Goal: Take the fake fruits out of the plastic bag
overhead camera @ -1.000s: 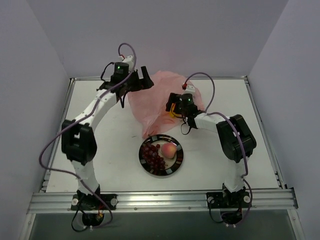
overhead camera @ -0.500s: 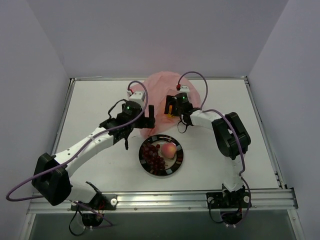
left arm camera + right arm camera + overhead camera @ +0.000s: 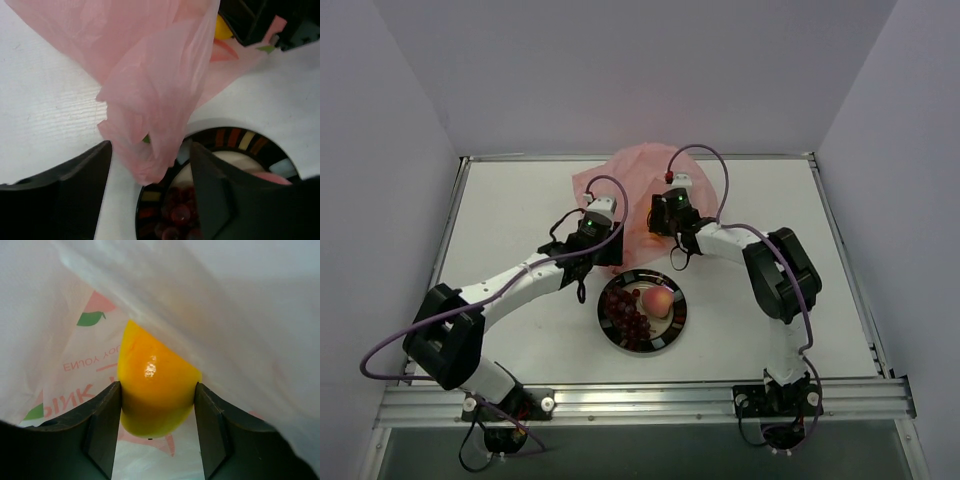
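Glossy yellow-orange mango [image 3: 155,385] clamped by right gripper [image 3: 157,390] inside crinkly pink bag [image 3: 150,75] — left gripper [image 3: 148,150] half open, closing around bag fold.

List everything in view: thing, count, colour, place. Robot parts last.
bag: 1, translucent pink with red-green prints, far middle of the table
mango: 1, yellow-orange, inside the bag
peach: 1, pink-orange, in the dish
grapes: 1 bunch, dark red, in the dish left of the peach
dish: 1, black-rimmed, near middle of the table
table: 1, white
left gripper: 1, black, open around a fold of the bag, above the dish's edge
right gripper: 1, black, inside the bag, shut on the mango
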Robot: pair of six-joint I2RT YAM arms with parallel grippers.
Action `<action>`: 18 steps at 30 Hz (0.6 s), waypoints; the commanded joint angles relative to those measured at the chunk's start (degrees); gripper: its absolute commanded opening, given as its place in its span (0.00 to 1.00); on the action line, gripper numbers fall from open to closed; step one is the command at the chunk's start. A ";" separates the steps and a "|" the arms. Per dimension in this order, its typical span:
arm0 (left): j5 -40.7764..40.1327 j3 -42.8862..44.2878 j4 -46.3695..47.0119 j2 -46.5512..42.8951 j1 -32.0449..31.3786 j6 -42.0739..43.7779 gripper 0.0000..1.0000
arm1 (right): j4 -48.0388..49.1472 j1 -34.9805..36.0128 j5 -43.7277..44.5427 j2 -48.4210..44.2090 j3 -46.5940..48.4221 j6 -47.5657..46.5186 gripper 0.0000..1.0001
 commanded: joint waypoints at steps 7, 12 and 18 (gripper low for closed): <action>-2.48 4.37 6.43 0.94 0.30 0.04 0.04 | 2.76 0.48 -5.78 -15.00 -8.33 2.78 0.12; -3.01 5.60 6.43 1.11 0.48 -0.49 0.02 | 2.68 1.62 -9.99 -20.27 -13.25 4.01 0.12; -3.10 6.83 9.24 1.99 1.96 -1.36 0.02 | 1.80 2.24 -15.96 -28.09 -18.35 2.08 0.12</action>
